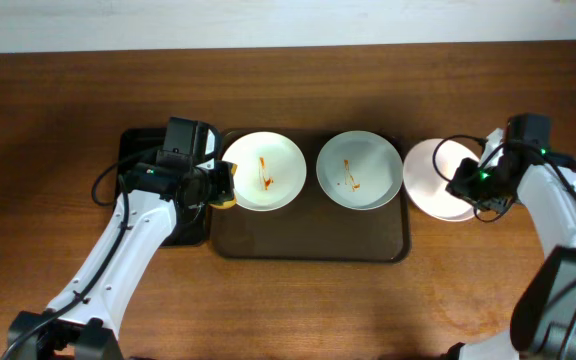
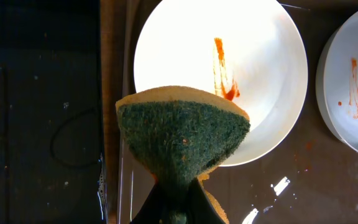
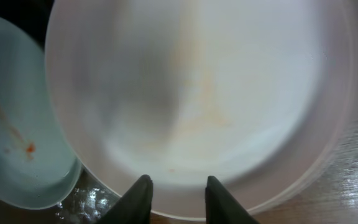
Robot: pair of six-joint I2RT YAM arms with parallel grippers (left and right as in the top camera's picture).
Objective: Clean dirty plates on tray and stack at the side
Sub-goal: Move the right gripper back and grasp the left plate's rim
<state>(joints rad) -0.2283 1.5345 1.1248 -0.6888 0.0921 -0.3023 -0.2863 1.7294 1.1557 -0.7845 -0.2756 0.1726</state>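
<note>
The table (image 1: 288,80) carries the brown tray (image 1: 308,245), which holds a left plate (image 1: 263,171) and a right plate (image 1: 359,170), each streaked orange-red at the centre. A third plate (image 1: 438,180) sits on the table just right of the tray, with no red streaks showing. The left gripper (image 2: 178,186) pinches a green-faced sponge (image 2: 182,134) at the left plate's rim. The right gripper (image 3: 176,193) hangs over the third plate's rim, its fingers slightly parted with nothing between them.
</note>
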